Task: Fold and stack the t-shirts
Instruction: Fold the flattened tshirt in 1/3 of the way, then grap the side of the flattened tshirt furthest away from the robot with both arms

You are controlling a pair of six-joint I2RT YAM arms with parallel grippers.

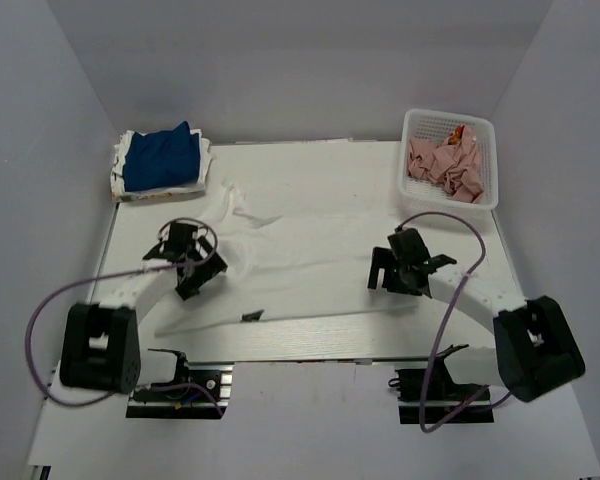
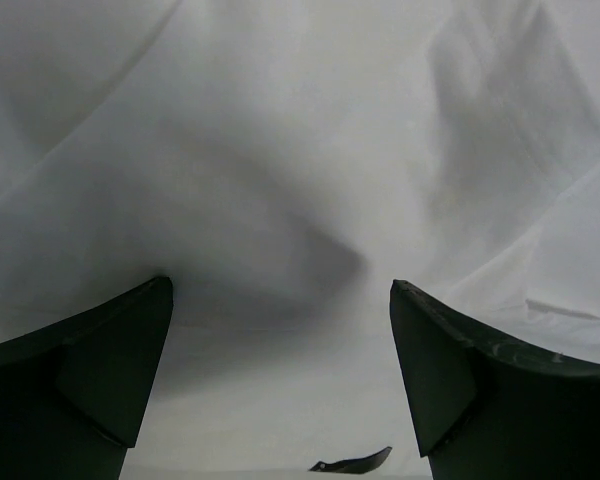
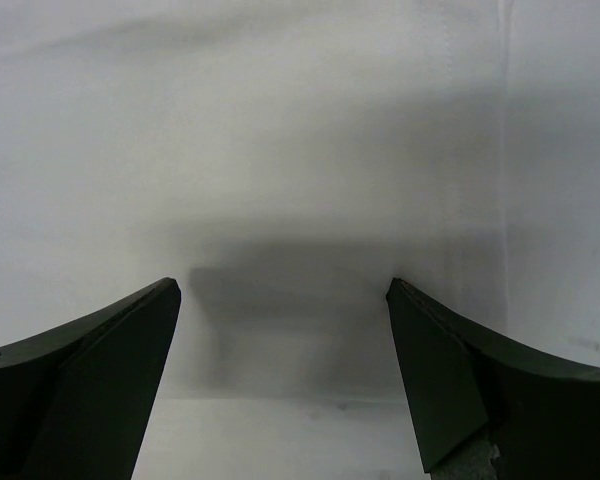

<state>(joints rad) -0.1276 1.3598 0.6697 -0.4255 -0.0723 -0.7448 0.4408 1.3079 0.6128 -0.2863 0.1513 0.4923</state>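
I have the white shirt (image 1: 310, 250) spread flat on the surface (image 1: 370, 170), and I judge its fold is only at the start. My left tool (image 1: 192, 272) hangs over its left part and my right tool (image 1: 388, 275) over its right part, both with fingers apart, gripping nothing. Next I need to pinch cloth on both sides and lift evenly. The blue shirt (image 1: 160, 160) lies folded beyond the white shirt's far-left corner. White on white — I can't trace its edges, nor tell whether the fingers touch it.
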